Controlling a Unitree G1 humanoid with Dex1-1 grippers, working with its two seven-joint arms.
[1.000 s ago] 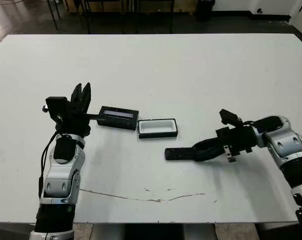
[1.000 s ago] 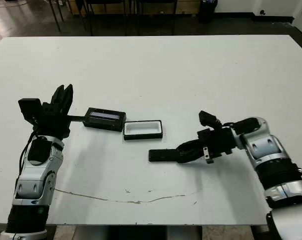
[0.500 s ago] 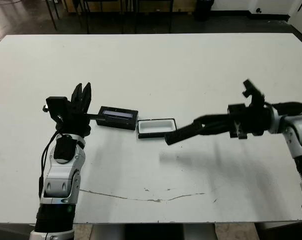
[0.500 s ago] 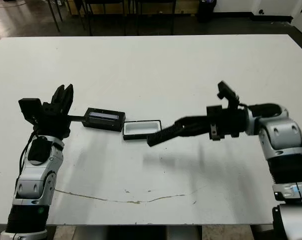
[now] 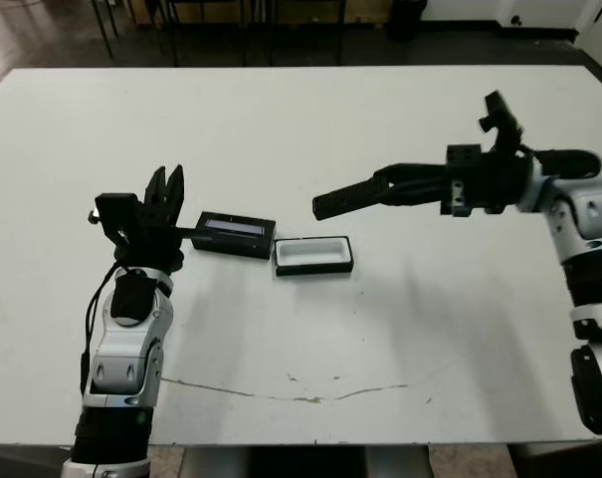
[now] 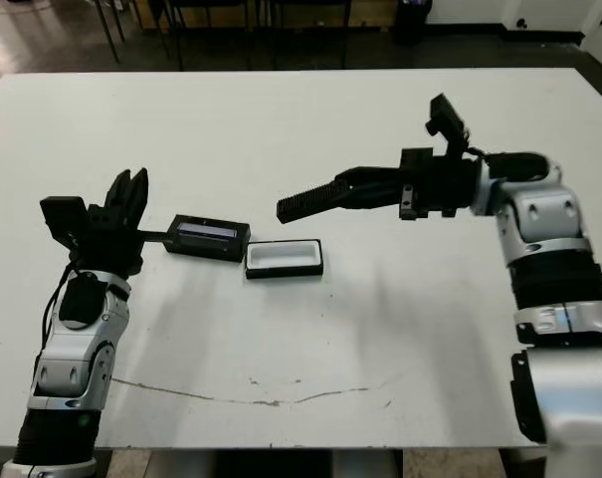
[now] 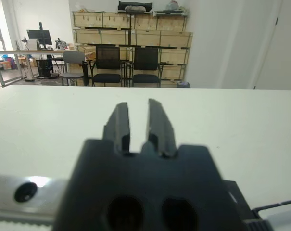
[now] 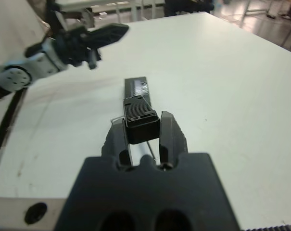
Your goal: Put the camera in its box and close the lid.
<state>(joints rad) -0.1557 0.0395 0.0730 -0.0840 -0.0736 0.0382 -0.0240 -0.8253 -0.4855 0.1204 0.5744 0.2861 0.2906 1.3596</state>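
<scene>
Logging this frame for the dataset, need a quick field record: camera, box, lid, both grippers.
camera: held in the air, beyond the box
right gripper: shut on the camera
box: open, white lining showing, nothing inside
lid: flat on the table, beside the box
left gripper: raised near the lid, holding nothing, fingers slightly apart

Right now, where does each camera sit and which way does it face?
Left and right eye views: head, looking down at the table; both arms show, plus box and lid.
Left wrist view: along the left gripper towards chairs.
Right wrist view: along the right gripper holding the camera; shares the lid with the eye views.
</scene>
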